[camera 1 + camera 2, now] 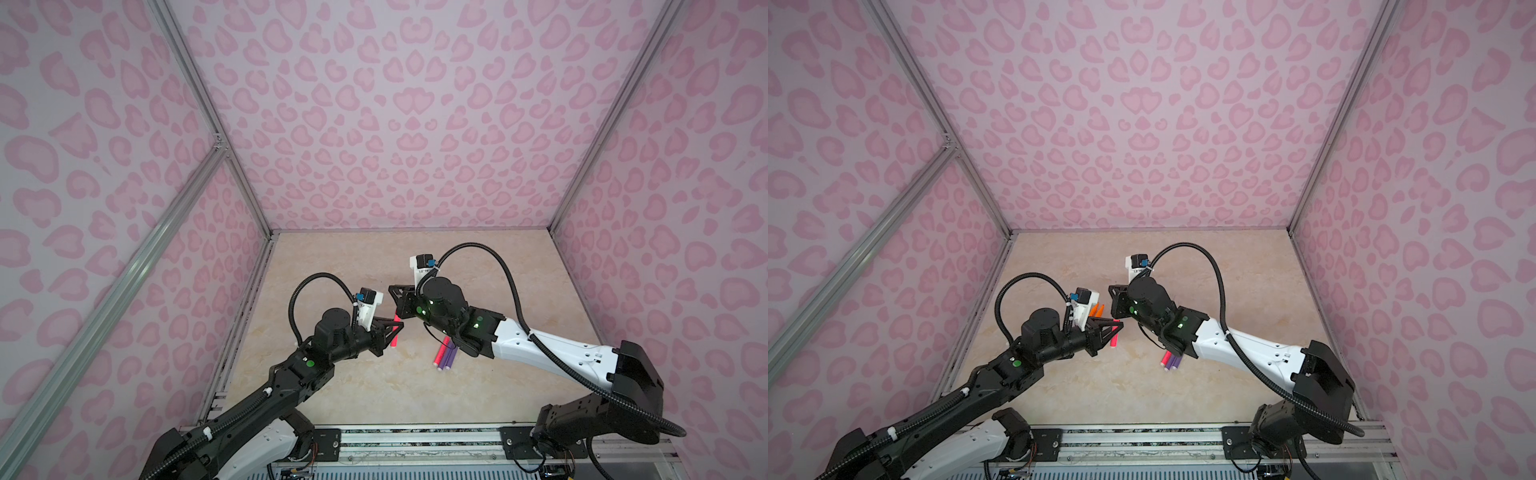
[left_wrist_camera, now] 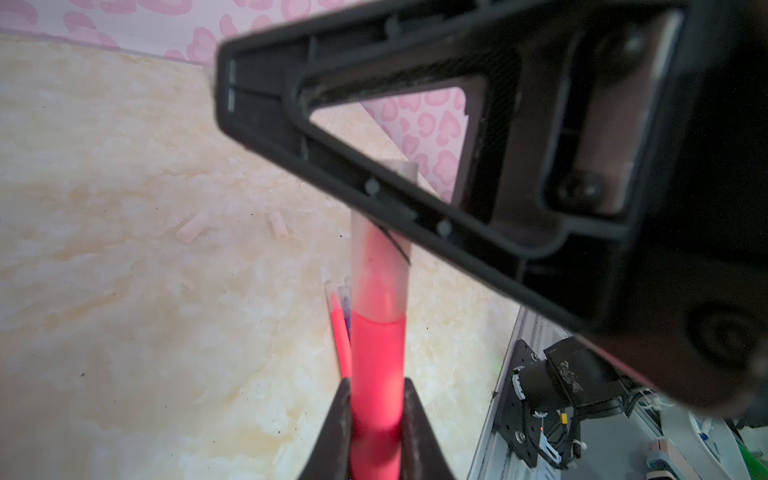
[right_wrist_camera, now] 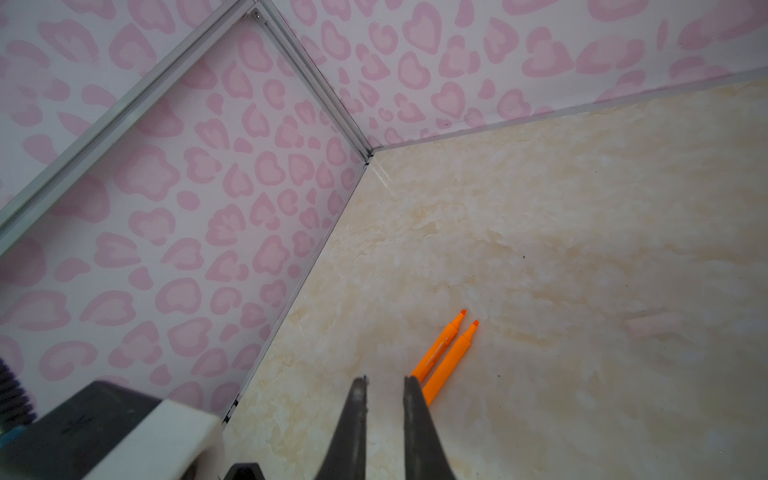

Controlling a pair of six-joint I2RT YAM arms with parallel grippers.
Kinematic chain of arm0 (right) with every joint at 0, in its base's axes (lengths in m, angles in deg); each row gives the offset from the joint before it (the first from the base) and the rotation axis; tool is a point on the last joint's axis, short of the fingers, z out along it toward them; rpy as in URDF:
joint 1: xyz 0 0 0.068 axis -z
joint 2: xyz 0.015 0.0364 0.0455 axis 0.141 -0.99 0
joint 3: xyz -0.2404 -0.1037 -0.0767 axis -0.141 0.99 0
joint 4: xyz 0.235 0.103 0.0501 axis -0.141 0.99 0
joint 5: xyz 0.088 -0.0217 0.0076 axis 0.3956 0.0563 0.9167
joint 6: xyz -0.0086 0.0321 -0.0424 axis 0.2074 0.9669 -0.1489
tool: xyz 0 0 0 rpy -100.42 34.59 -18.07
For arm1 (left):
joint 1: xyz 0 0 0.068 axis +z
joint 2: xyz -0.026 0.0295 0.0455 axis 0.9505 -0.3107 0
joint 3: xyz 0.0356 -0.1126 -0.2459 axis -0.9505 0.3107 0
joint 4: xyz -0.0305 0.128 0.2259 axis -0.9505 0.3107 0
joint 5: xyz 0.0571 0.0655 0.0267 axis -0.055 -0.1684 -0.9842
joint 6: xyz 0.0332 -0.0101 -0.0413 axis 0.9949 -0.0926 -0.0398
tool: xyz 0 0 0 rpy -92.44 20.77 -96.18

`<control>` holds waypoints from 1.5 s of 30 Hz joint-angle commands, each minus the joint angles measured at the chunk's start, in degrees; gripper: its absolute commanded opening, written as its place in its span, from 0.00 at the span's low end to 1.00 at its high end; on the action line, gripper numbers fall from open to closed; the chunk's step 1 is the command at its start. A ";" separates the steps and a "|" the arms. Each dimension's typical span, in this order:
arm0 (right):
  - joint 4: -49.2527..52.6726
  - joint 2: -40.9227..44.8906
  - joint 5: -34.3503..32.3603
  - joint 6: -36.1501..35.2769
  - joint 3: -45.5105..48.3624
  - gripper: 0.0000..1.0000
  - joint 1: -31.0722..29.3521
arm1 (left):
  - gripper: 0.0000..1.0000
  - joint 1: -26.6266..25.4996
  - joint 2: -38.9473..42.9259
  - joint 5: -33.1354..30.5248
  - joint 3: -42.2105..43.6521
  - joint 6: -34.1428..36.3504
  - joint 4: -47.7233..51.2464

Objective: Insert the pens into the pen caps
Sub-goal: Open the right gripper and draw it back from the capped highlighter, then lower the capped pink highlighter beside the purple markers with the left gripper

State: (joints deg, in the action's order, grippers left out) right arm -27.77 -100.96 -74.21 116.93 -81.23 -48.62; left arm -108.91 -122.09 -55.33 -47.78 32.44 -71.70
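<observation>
My left gripper (image 2: pixel 376 386) is shut on a pink-red pen (image 2: pixel 376 365), held clear of the floor in both top views (image 1: pixel 393 340) (image 1: pixel 1114 338). A pale translucent pen cap (image 2: pixel 376 270) sits over the pen's tip. My right gripper (image 3: pixel 385 380) is shut, only a narrow slit shows between its jaws, and the cap's far end is in it. One of its fingers (image 2: pixel 270 95) lies across the cap's far end. Two uncapped orange pens (image 3: pixel 446 353) lie side by side near the left wall. Loose caps (image 2: pixel 192 226) (image 2: pixel 277 224) rest on the floor.
A pink-red pen and purple pens (image 1: pixel 444 353) lie side by side on the floor, partly under my right arm. Patterned walls (image 1: pixel 374 124) close in three sides. A metal rail (image 1: pixel 415 440) runs along the front edge.
</observation>
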 commanded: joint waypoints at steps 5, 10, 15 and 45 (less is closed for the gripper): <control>1.51 0.58 5.18 -0.47 5.03 0.00 -1.45 | 0.04 1.31 0.10 -4.73 -0.01 -2.17 -5.87; -1.75 2.26 4.95 0.57 10.04 0.00 -2.49 | 0.04 2.52 0.32 -3.82 0.68 -3.35 -6.85; -5.37 2.38 3.39 2.59 13.79 0.00 -5.08 | 0.04 3.40 0.06 -2.80 0.95 -3.95 -7.50; 7.56 10.56 -15.55 4.79 10.85 0.56 -2.51 | 0.04 2.52 -9.07 -9.68 -6.35 -0.60 4.30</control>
State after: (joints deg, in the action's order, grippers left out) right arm -24.78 -92.78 -89.07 122.04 -71.37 -53.04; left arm -106.07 -128.48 -58.17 -52.19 32.20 -66.91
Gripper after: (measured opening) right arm 0.572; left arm 0.173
